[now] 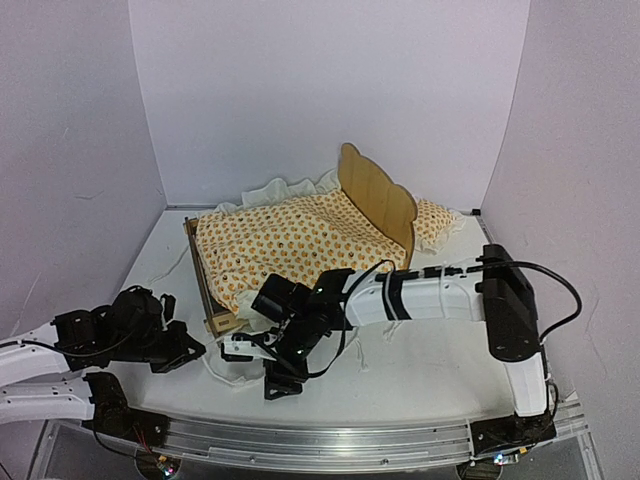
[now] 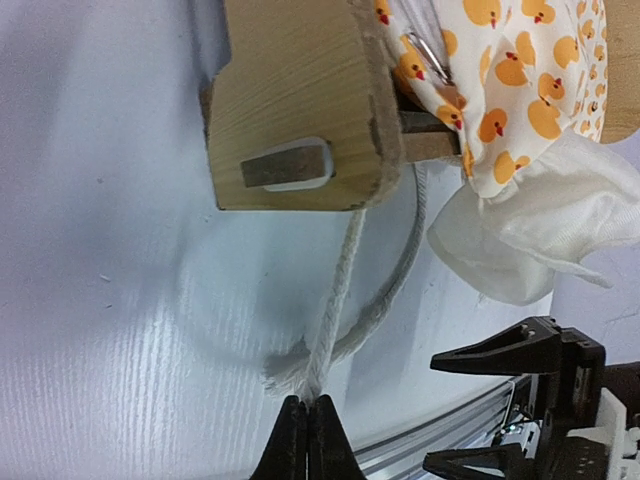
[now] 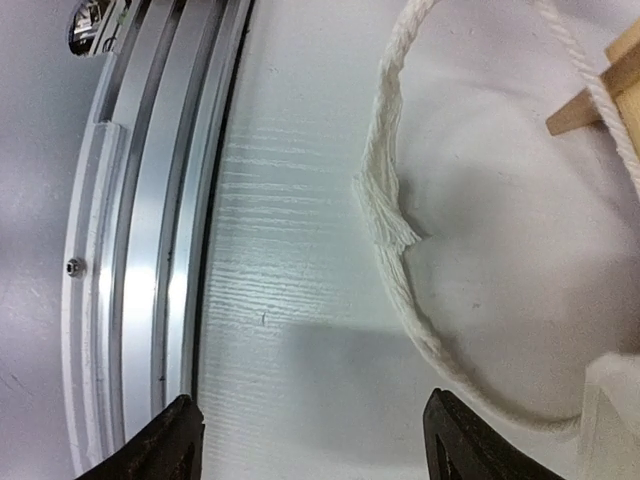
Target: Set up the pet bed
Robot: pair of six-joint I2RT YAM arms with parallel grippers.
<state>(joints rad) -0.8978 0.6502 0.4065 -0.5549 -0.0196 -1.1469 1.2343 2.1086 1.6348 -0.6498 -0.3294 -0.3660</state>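
Note:
The pet bed stands at the middle back, a light plywood frame with a scalloped headboard and a low footboard. Orange duck-print bedding with a white ruffle covers it, and a matching pillow lies behind the headboard. A white rope runs from under the footboard corner into my left gripper, which is shut on it. My right gripper hovers open over the table near the rope's frayed end, with nothing between its fingers.
An aluminium rail runs along the table's near edge, close to both grippers. White walls enclose the table at the back and sides. The right gripper's black fingers show just right of my left gripper.

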